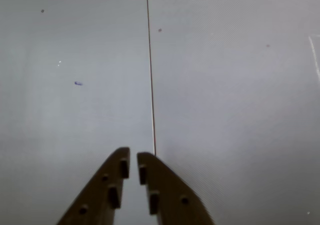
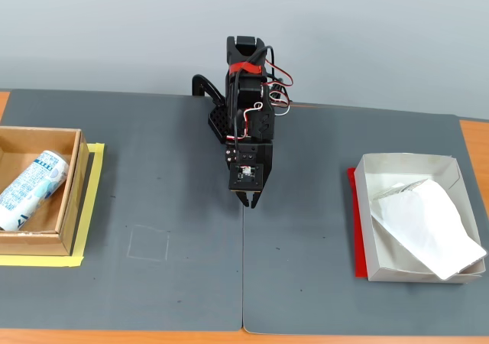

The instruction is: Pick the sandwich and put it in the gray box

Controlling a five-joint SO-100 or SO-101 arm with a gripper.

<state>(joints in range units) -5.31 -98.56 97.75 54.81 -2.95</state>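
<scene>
Sandwich (image 2: 426,225) lying in gray box (image 2: 405,162), claw (image 1: 133,157) seemingly clenched, empty, above mat (image 2: 168,199)

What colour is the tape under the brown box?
Yellow tape, seen best in the fixed view, beside the brown box.

The arm (image 2: 248,107) is folded low, its empty jaws pointing down, nearly closed.

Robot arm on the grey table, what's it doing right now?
The black robot arm's gripper hangs over the bare middle of the dark grey mat, jaws nearly closed and holding nothing. The white plastic-wrapped sandwich already lies in the pale grey card box on the right of the fixed view, one corner poking over the rim. A blue-white can sits in the brown cardboard box on the left.
</scene>
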